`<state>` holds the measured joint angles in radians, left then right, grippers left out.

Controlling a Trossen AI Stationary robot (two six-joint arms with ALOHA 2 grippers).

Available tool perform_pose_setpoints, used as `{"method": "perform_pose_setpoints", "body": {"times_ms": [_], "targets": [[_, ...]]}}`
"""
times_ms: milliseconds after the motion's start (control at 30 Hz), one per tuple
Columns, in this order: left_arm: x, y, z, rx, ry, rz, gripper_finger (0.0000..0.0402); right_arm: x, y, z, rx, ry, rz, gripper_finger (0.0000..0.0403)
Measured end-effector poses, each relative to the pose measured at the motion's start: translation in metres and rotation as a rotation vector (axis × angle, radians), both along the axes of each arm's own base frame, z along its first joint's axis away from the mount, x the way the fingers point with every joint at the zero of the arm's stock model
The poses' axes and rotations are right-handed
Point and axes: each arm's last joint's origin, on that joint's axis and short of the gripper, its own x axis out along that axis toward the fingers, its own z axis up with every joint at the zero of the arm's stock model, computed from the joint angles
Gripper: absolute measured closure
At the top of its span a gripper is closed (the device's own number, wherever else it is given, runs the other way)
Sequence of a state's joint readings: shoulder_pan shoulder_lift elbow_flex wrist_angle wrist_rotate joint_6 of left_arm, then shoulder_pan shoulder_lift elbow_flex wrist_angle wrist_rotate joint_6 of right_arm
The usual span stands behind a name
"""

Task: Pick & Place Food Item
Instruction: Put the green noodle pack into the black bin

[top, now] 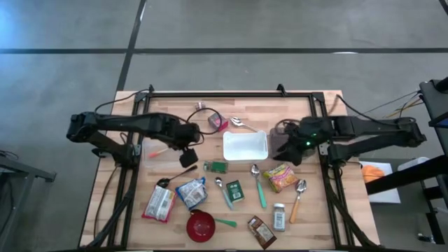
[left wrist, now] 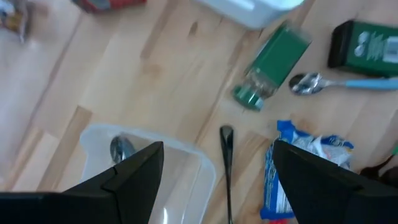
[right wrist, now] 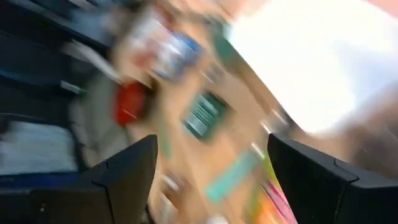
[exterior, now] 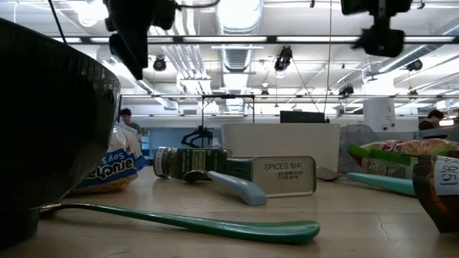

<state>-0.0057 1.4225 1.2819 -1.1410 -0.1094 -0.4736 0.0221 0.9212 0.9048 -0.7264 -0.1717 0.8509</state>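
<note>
Light wooden table (top: pixel 175 164) carried a white container (top: pixel 246 145), green spice jar (top: pixel 215 167), green spice tin (top: pixel 235 190), red bowl (top: pixel 201 225), yellow snack packet (top: pixel 281 176), blue-white packet (top: pixel 191 192), several spoons, mostly scattered apart.

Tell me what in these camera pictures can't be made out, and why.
- Right wrist view: motion blur smears everything; the green box has no readable label.
- Low view: the dark bowl up close hides the table behind it; both grippers are cut off by the top edge.
- High view: labels on the snack packets and the spice jar are too small to read.
- Left wrist view: the clear tub is partly covered by the gripper's own fingers.
</note>
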Motion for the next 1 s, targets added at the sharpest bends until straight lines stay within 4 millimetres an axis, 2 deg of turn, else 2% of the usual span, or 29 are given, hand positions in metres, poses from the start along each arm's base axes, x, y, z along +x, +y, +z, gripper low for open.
{"method": "perform_pose_setpoints", "body": {"times_ms": [67,167,300,433,533,733,1000], "targets": [[-0.004,-0.005,0.001,0.024,-0.047,-0.012,0.0095,0.001,0.001,0.002,-0.003,0.137,-0.018,0.0102],[-0.010,-0.012,0.001,0.017,-0.137,-0.022,0.0095,0.007,0.005,0.005,-0.014,0.241,-0.014,0.0102],[-0.023,-0.015,-0.004,-0.010,-0.207,0.017,0.0095,0.023,0.016,0.007,-0.058,0.268,0.064,0.0102],[-0.038,-0.014,-0.012,-0.028,-0.227,0.058,0.0095,0.041,0.034,0.003,-0.207,0.276,0.244,0.0102],[-0.045,-0.013,-0.019,-0.033,-0.229,0.072,0.0095,0.056,0.046,-0.006,-0.299,0.312,0.341,0.0102],[-0.050,-0.012,-0.028,-0.040,-0.232,0.094,0.0095,0.087,0.066,-0.032,-0.354,0.409,0.466,0.0102],[-0.051,-0.014,-0.027,-0.044,-0.238,0.086,0.0095,0.114,0.074,-0.073,-0.378,0.590,0.534,0.0116]]}}
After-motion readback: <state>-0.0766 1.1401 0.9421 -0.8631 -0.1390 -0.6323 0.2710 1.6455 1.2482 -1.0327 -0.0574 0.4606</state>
